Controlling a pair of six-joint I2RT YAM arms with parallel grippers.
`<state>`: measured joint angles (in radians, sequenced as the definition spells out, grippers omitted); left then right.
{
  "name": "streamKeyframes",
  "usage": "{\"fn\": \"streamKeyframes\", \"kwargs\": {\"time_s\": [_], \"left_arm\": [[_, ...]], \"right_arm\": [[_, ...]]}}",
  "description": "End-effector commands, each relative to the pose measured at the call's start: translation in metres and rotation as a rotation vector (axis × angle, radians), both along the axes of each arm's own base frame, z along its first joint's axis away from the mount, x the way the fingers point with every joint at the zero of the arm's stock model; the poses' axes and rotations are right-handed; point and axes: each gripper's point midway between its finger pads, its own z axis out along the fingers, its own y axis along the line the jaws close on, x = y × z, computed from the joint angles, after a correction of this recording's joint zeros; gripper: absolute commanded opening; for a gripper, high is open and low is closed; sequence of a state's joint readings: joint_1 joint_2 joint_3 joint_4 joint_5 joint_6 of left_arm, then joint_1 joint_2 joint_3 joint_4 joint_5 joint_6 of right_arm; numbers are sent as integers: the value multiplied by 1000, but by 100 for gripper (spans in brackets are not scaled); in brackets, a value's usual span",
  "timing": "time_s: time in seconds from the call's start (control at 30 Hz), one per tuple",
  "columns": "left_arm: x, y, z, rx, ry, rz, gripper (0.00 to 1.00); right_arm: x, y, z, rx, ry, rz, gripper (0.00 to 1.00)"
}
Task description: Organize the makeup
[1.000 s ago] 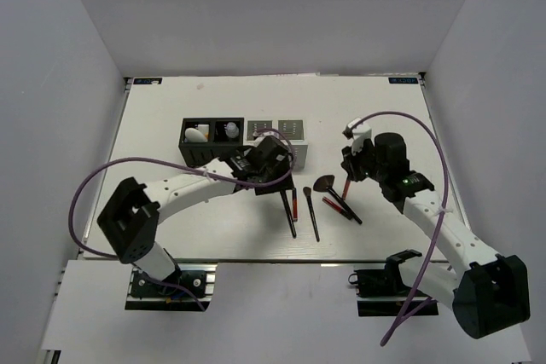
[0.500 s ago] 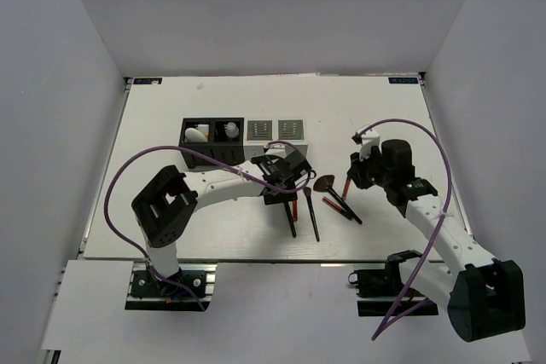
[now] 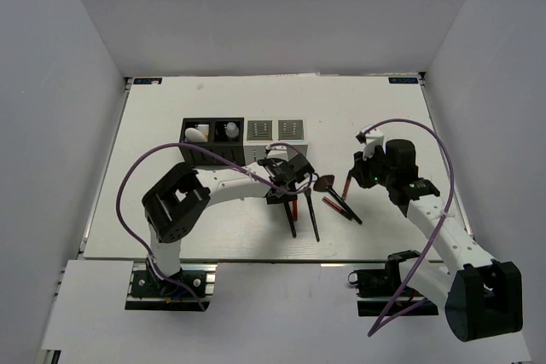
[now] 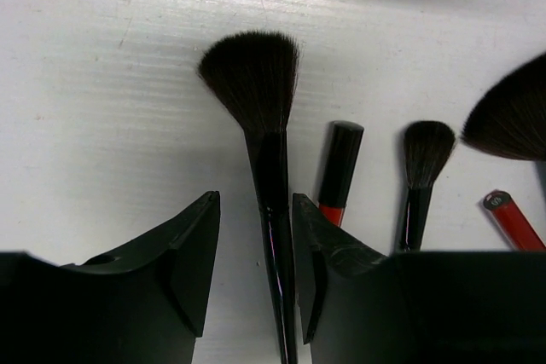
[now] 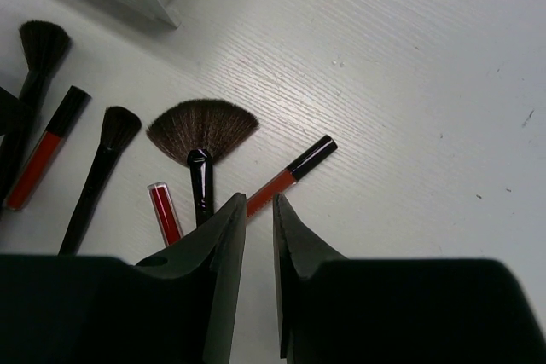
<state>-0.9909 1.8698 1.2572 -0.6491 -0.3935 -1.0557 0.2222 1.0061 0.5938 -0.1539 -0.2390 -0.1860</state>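
On the left wrist camera the handle of the big round-headed black brush (image 4: 266, 168) runs off the bottom edge between the fingers of the left gripper (image 4: 253, 210). The wide dark fan brush (image 4: 514, 112) and thin red stick (image 4: 512, 221) are only partly in frame at the right. On the right wrist camera I lose that fan brush's handle behind the right gripper (image 5: 258, 210); overhead, contact is too small to judge.

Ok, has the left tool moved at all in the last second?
Yes. The left tool has moved down toward the table, over the loose brushes.
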Motion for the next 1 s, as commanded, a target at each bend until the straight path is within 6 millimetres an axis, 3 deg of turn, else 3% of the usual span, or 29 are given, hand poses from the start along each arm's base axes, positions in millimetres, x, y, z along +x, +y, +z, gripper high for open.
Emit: {"fn": "streamKeyframes", "kwargs": {"time_s": [0.0, 0.2, 0.5, 0.7, 0.83, 0.93, 0.97], "left_arm": [[10, -6, 4, -6, -64, 6, 49], [13, -8, -7, 32, -73, 8, 45], [-2, -2, -18, 40, -32, -6, 35], [-22, 10, -20, 27, -14, -32, 19], [-31, 8, 4, -43, -61, -71, 10], [-33, -1, 47, -136, -144, -121, 6], [-29, -6, 72, -195, -190, -135, 5]], "right_arm": [[3, -1, 9, 14, -44, 2, 25], [5, -3, 9, 18, -44, -1, 25], [5, -3, 6, 29, -30, 3, 25], [5, -4, 5, 30, -26, 5, 25], [5, -2, 6, 34, -26, 20, 25], [5, -3, 7, 29, -34, 31, 25], [4, -1, 9, 29, -37, 42, 25]]}}
